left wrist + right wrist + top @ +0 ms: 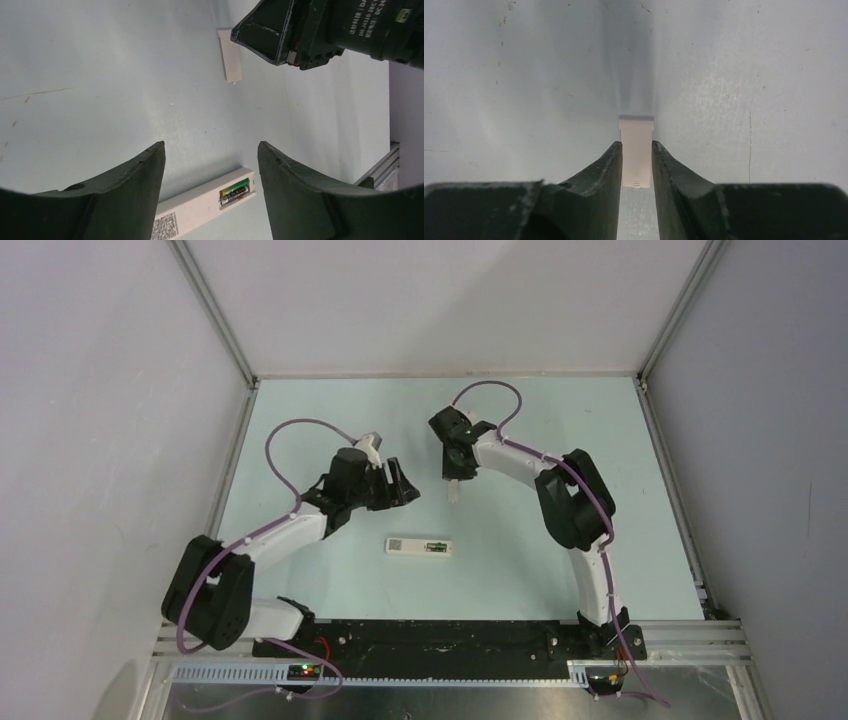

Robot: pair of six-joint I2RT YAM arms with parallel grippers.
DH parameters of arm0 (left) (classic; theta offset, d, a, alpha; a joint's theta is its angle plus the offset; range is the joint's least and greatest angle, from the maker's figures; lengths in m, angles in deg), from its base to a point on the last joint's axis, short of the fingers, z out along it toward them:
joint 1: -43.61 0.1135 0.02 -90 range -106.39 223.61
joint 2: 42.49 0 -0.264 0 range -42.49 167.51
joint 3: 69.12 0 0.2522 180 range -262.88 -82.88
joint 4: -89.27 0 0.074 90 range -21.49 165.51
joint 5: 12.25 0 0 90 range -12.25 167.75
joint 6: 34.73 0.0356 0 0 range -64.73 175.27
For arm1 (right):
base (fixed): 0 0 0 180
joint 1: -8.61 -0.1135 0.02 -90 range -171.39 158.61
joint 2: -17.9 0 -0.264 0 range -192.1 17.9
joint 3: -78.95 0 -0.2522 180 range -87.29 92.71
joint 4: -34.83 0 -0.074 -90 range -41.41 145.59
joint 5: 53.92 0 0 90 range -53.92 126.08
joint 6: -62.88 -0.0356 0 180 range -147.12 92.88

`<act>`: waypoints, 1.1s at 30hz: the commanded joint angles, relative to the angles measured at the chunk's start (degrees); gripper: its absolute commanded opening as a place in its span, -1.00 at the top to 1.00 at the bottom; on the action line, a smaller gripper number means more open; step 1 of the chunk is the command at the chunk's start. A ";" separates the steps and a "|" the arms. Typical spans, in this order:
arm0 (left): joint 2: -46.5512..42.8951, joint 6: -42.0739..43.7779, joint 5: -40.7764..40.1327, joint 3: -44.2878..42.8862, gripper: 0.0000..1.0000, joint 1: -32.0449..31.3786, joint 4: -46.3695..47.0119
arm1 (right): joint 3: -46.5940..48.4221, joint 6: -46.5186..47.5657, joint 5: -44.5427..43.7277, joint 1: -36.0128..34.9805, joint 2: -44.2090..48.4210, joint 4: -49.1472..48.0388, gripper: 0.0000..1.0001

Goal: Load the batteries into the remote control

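The white remote control (410, 547) lies back-up in the middle of the table. Two dark greenish batteries (435, 547) sit in its open recess. In the left wrist view the remote (200, 207) and the batteries (235, 192) show between my fingers. My left gripper (400, 483) is open and empty, above and left of the remote. My right gripper (455, 472) is part open just above the small flat white cover piece (636, 130), which lies on the table. The cover (229, 62) also shows in the left wrist view.
The pale green table (560, 440) is walled by grey panels with metal rails on the left, right and back. The black base rail (440, 640) runs along the near edge. Purple cables loop over both arms.
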 commanded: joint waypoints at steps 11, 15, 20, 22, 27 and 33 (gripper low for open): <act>4.42 -0.49 -5.22 -0.30 -0.42 -2.37 6.80 | 2.38 -0.11 -2.73 -1.15 -1.89 2.84 -0.08; 4.11 -0.61 -5.48 0.26 -0.42 -2.37 6.77 | 4.43 0.18 -3.71 -1.61 -4.79 3.93 -0.08; 4.04 -0.66 -5.56 0.69 -0.42 -2.36 6.72 | 6.67 0.21 -5.00 -2.08 -6.93 5.58 0.00; 4.10 -0.66 -5.66 0.66 -0.42 -2.36 6.67 | 6.67 -0.11 -4.96 -2.10 -7.33 6.41 0.10; 4.37 -0.17 -4.97 0.58 -0.42 -2.37 6.75 | 6.14 -0.78 -4.01 -1.81 -7.13 6.67 0.26; 5.45 0.38 -3.01 0.55 -0.42 -2.46 7.60 | 5.95 -1.01 -3.25 -1.16 -4.95 5.68 0.31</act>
